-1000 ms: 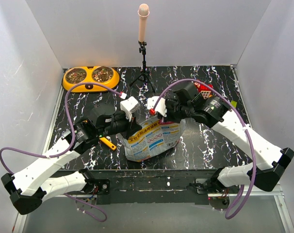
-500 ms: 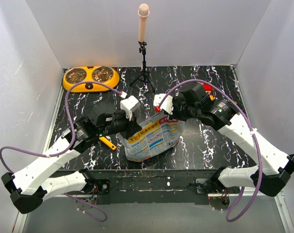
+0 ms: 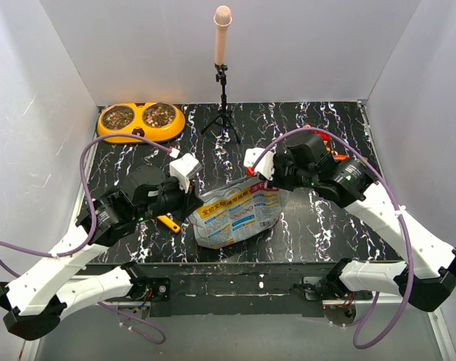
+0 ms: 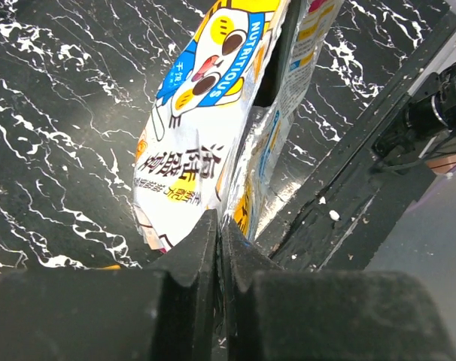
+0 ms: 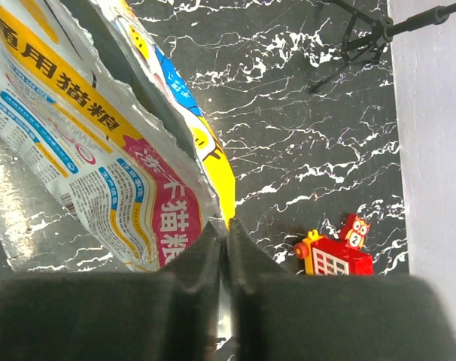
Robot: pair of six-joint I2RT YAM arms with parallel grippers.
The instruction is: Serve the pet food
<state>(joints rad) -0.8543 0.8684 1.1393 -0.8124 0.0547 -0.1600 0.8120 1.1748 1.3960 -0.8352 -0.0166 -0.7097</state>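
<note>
Both clamped on the bag (image 3: 239,213) between them, left pincer (image 4: 217,219) and right pincer (image 5: 225,226) look set to pull its mouth taut.

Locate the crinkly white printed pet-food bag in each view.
Top external: crinkly white printed pet-food bag, centre-front between the arms.
Left wrist: bag upper centre, tapering down to the left gripper.
Right wrist: bag fills the left half.
Shared landmark: black white-veined marble tabletop under it everywhere.

Obstacles: pet food bag (image 3: 235,214) lying mid-table, tripod stand (image 3: 223,113) far centre, double bowl (image 3: 141,120) far-left corner, red toy (image 5: 335,254) far right. Open table (image 3: 311,226): between bowl and bag, and near right.
</note>
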